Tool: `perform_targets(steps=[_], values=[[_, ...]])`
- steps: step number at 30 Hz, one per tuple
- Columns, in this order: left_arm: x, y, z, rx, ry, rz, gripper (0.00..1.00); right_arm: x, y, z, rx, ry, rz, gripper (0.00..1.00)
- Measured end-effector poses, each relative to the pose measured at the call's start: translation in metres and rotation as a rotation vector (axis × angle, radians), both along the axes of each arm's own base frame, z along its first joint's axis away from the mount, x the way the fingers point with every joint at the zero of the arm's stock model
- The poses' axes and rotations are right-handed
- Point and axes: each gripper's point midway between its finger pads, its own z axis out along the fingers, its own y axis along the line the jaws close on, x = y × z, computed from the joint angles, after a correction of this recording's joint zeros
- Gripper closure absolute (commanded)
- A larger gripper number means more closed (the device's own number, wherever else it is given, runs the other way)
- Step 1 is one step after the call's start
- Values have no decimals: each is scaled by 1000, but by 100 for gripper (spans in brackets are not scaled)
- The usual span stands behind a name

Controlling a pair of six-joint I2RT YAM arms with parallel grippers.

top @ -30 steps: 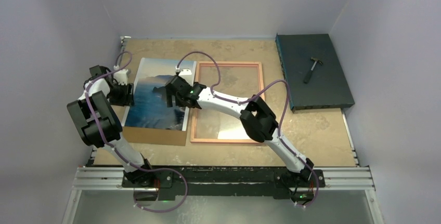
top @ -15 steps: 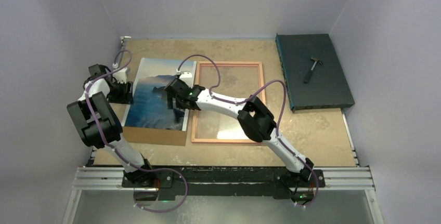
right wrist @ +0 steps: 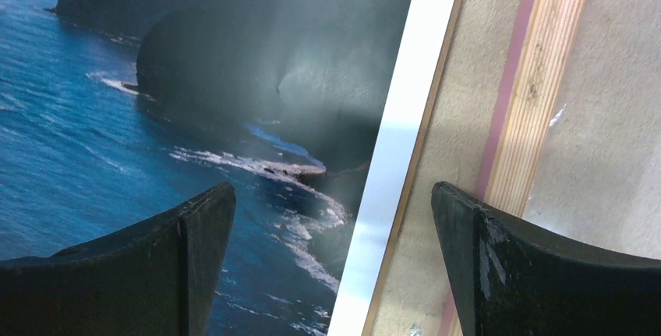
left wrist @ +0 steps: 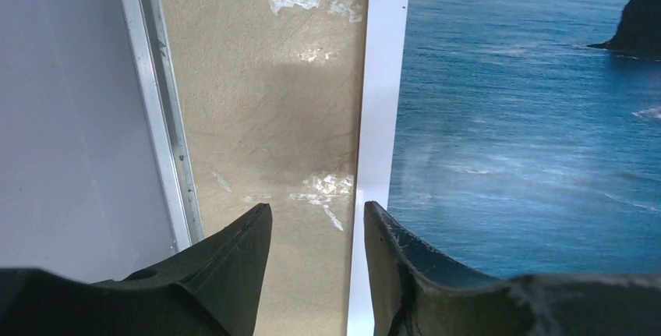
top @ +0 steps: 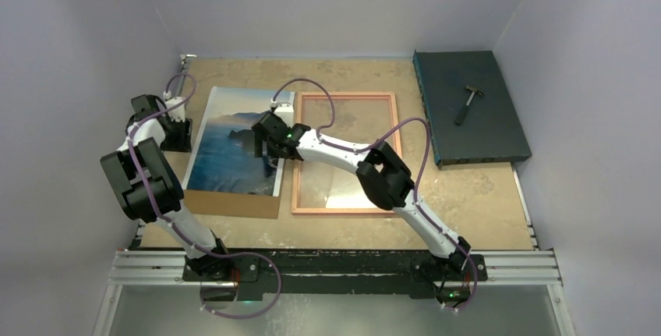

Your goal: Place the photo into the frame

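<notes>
- Photo (top: 230, 149), a glossy paper print of blue water and dark rock with a white border, lies flat on a brown backing board (top: 234, 205), just left of the frame (top: 335, 211). It is not yet inside it.
- The frame lies flat on the counter (top: 468, 196). Its rails are thin, light wood with a pink stripe in the right wrist view, around a clear pane.
- The left claw (left wrist: 316, 207) is released and holds nothing, its fingers narrowly apart over the photo's left border. The right claw (right wrist: 331, 188) is released wide and straddles the right border.
- Step in hand, as I judge: taking the photo by 2 opposite edges.
- The next move needs 1 finger under a thin sheet lying flush. The paper may bend or slip.
- The counter is sandy and mottled. A dark tray (top: 483, 137) with a small hammer (top: 468, 104) stands at the right.
</notes>
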Motion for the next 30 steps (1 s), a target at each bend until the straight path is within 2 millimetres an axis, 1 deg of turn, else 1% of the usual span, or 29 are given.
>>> perform_targets(steps=[3, 8, 12, 18, 25, 30], values=[[1, 2, -5, 7, -1, 10, 59, 6, -1, 1, 19, 2, -14, 1], [-1, -2, -27, -10, 34, 2, 64, 16, 0, 4, 65, 14, -25, 1], [3, -5, -26, -4, 25, -7, 66, 21, 4, 5, 106, 16, -23, 1], [6, -10, -27, 5, 13, -23, 69, 24, 9, 6, 147, 12, -12, 1], [7, -15, -26, 15, -3, -37, 70, 23, 8, 9, 189, 16, 3, 1], [7, -19, -27, 19, -6, -51, 71, 18, 7, 11, 214, 18, 19, 1]])
